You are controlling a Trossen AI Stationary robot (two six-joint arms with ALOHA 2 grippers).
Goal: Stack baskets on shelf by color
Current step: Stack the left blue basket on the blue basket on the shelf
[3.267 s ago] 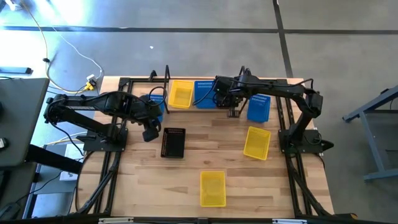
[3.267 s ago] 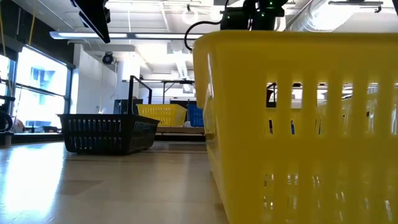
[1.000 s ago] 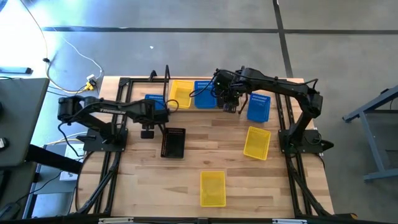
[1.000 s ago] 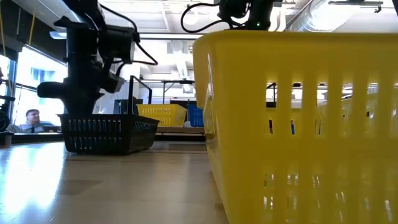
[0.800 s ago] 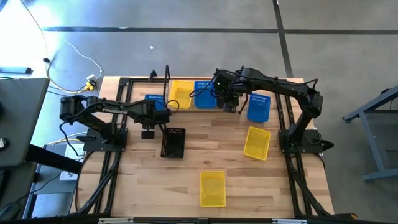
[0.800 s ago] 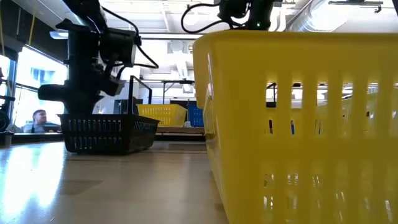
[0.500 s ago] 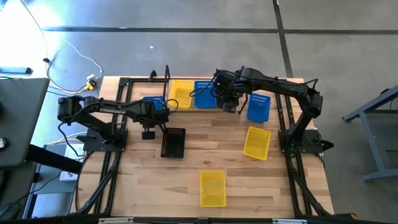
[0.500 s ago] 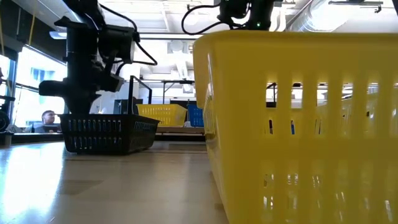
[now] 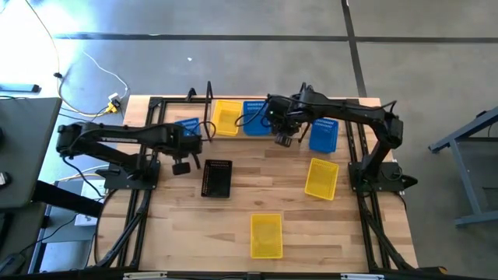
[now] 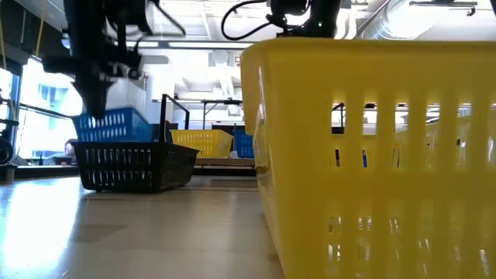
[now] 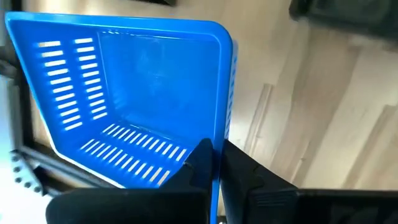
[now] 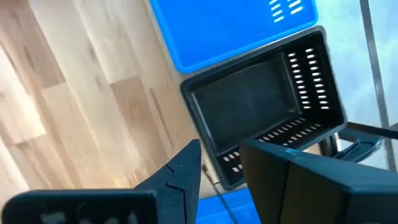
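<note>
A blue basket (image 11: pixel 137 106) hangs in the air at the table's far left, above and behind the black basket (image 10: pixel 136 164) as the low view shows it. My left gripper (image 11: pixel 214 163) is shut on the blue basket (image 9: pixel 187 126). The shelf (image 9: pixel 209 93) at the far edge carries a yellow basket (image 9: pixel 226 117) and a blue basket (image 9: pixel 257 117). Just in front of the shelf my right gripper (image 9: pixel 284 140) hovers open; its wrist view looks down on a black basket (image 12: pixel 267 106). My left gripper pinches one side wall of the blue basket at its rim (image 11: pixel 219 134), with one finger inside the basket and one outside. The fingers come from above, pointing down. The basket (image 10: pixel 112 125) is lifted clear of the table and hangs tilted.
A black basket (image 9: pixel 216 178) lies on the table near the left gripper. Another blue basket (image 9: pixel 323 134) lies right of the right gripper. Two yellow baskets (image 9: pixel 321 178) (image 9: pixel 266 235) lie on the right and near the front edge; the front one fills the low view.
My left gripper has come down and shut on the blue basket, which was resting low beside the shelf and now hangs tilted, clear of the table and above the black basket's rim. My right gripper has risen a little and partly opened.
</note>
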